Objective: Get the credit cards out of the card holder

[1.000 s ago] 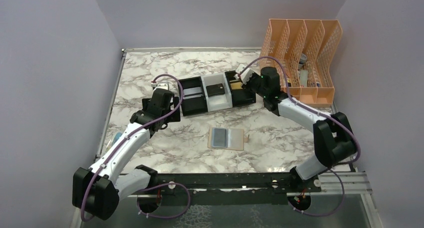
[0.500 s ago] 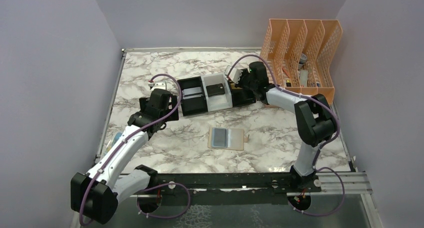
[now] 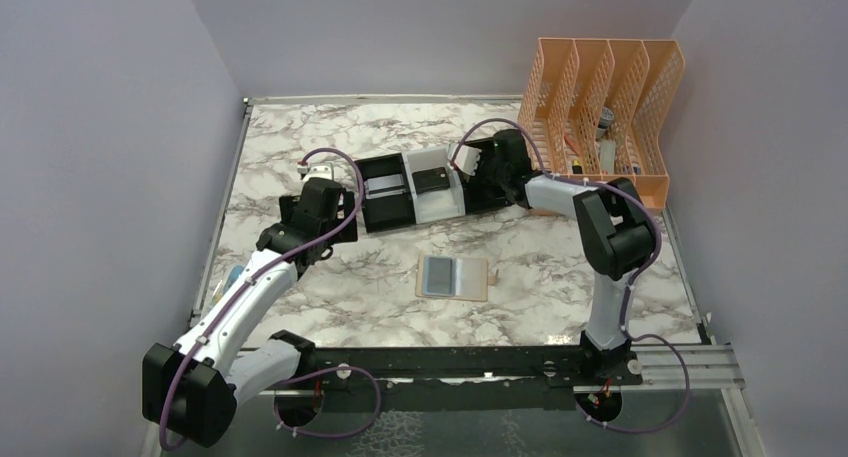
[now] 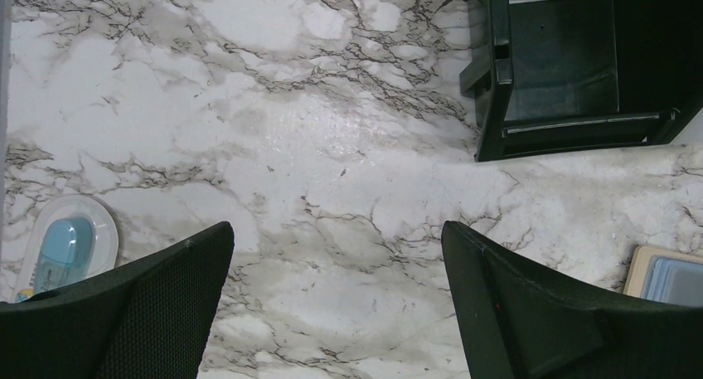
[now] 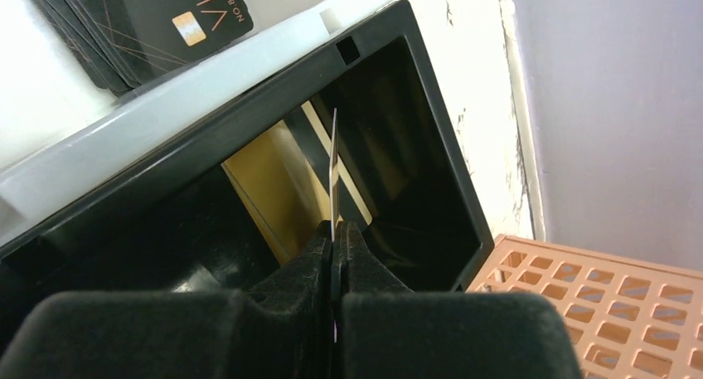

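Since a second ago the right arm's elbow has been folded in and the right gripper (image 5: 336,230) carried leftward over the black bin (image 5: 443,176); a thin rigid card (image 5: 334,163) is pinched edge-on above a glossy gold card (image 5: 265,176), so release seems near. The left gripper (image 4: 336,238) is held agape over veined marble (image 4: 332,105); the flat tan card holder (image 3: 473,277) lies mid-table, a blue-grey card (image 3: 437,275) seen under clear plastic.

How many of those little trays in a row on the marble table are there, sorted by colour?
Black: 2, the left black bin and the right black bin
White: 1, the white bin between them
Total: 3
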Controlling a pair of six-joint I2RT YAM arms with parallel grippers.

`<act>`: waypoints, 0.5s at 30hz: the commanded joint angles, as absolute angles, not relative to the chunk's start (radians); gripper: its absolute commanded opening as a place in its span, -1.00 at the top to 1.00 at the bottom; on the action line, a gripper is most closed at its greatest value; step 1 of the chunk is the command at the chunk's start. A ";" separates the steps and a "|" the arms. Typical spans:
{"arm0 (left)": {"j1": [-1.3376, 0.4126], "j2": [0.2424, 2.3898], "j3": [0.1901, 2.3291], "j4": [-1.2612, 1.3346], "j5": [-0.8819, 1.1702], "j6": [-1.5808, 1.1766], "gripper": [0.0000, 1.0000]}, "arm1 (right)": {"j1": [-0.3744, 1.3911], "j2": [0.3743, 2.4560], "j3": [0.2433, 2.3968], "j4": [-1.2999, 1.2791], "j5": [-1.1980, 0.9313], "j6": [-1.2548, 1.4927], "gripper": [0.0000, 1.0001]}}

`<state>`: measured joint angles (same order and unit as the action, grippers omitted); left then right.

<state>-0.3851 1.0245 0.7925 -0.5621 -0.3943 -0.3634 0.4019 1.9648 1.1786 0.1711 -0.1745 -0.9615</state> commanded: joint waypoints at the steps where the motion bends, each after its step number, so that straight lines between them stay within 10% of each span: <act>1: -0.378 1.031 0.788 -0.552 -0.427 -0.351 -0.99 | 0.393 1.992 1.213 0.230 -0.192 -1.033 0.98; 10: -0.377 1.036 0.790 -0.556 -0.424 -0.348 -0.99 | 0.390 2.043 1.244 0.210 -0.228 -1.114 0.94; 15: -0.377 1.038 0.790 -0.556 -0.425 -0.347 -0.99 | 0.391 2.046 1.280 0.109 -0.286 -1.149 0.61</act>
<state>-0.3851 1.0344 0.7925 -0.5621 -0.3946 -0.3595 0.3969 2.0254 1.2293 0.1707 -0.2134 -1.0817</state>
